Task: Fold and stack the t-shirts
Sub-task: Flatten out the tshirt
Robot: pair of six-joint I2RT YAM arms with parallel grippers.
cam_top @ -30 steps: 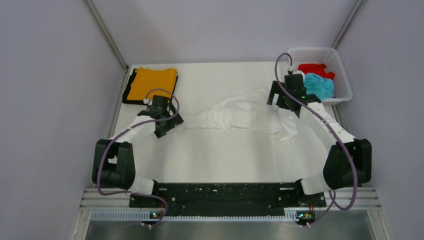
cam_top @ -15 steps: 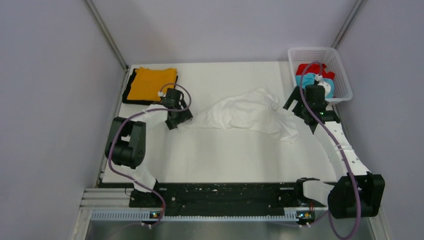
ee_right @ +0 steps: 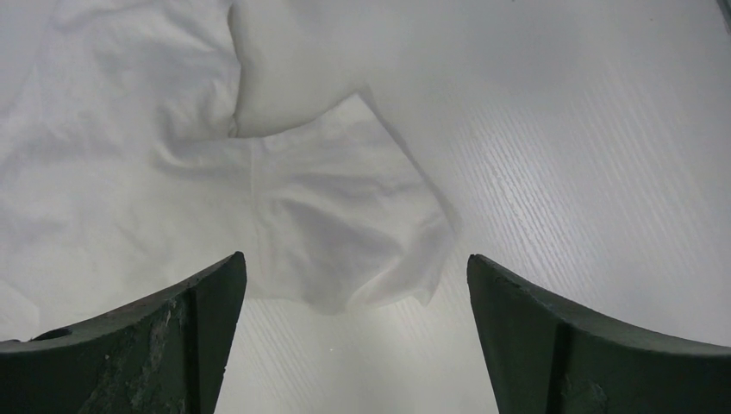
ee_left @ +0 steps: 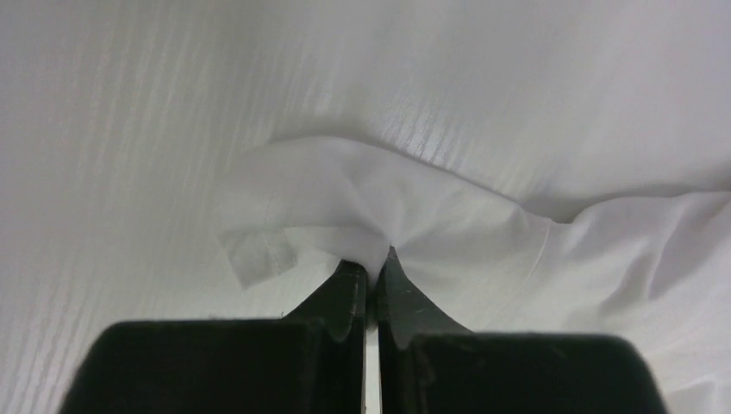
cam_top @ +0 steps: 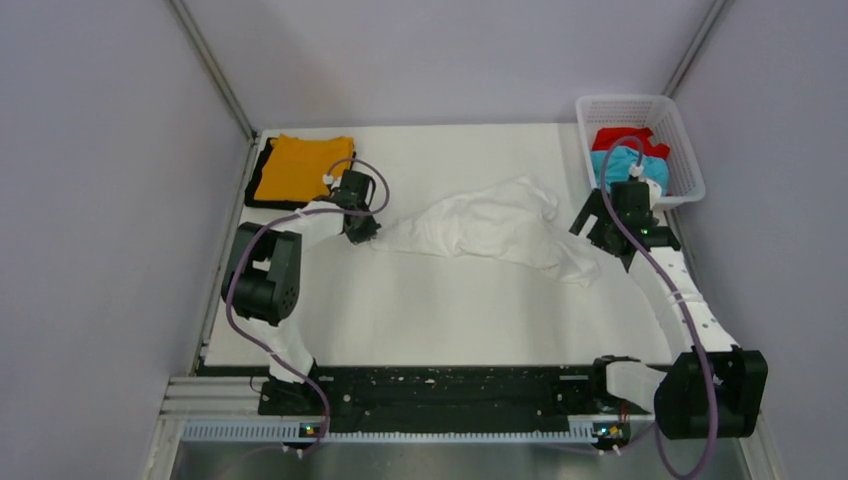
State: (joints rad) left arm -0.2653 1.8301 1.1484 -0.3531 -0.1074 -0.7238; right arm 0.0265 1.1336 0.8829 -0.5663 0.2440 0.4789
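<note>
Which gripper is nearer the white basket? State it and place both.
Right. The right gripper hovers open close to the basket, over the white t-shirt. The left gripper is across the table, pinching that shirt's other end near the orange t-shirt.

Place: a robotics lab test cell.
Enclosure: plain pale lilac wall panels (cam_top: pixel 100 220) close the left, far and right sides, with bare aluminium posts (cam_top: pixel 212 72) at the far corners.
Work surface: a white wood-grain table (cam_top: pixel 450 310) fills the cell.
Mounting: the left arm (cam_top: pixel 262 280) and right arm (cam_top: pixel 672 280) stand on a black plate (cam_top: pixel 450 383) over a slotted aluminium rail (cam_top: pixel 450 430) at the near edge.
Wiring: purple cables (cam_top: pixel 228 305) loop openly along both arms.
</note>
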